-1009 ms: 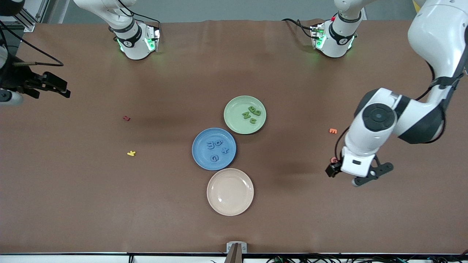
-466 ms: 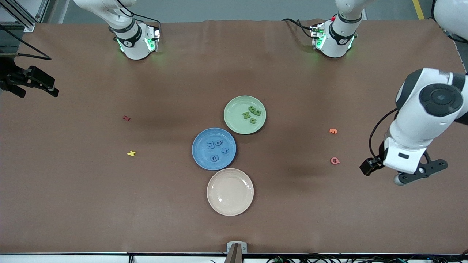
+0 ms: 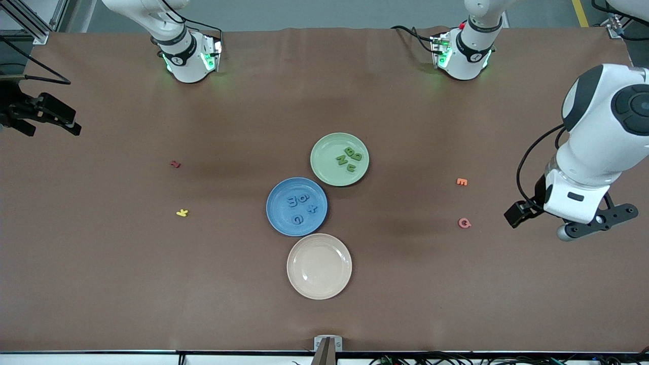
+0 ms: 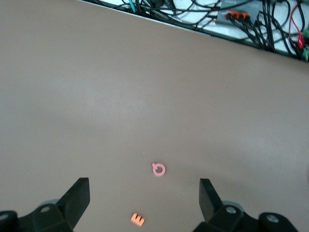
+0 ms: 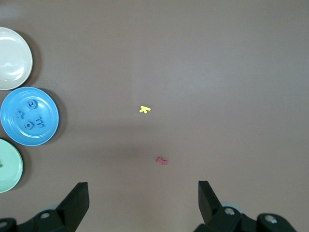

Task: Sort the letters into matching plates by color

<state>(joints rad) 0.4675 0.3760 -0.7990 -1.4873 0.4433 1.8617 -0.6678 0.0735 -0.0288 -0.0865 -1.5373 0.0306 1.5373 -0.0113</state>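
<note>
Four blue letters point(image 3: 300, 207) lie in the blue plate point(image 3: 278, 219) and four green letters point(image 3: 348, 158) in the green plate point(image 3: 325, 170), while the left claw point(image 4: 144, 203) and the right claw point(image 5: 143, 202) hang wide open, holding nothing, over the desk's point(image 3: 203, 284) ends.

A brown table point(image 3: 127, 284) filled nearly the whole front view, its surface matte and evenly lit. Along its top edge ran a strip of grey floor point(image 3: 314, 12). Tangled cables point(image 4: 251, 21) lay on a white surface at the table's bottom edge.
</note>
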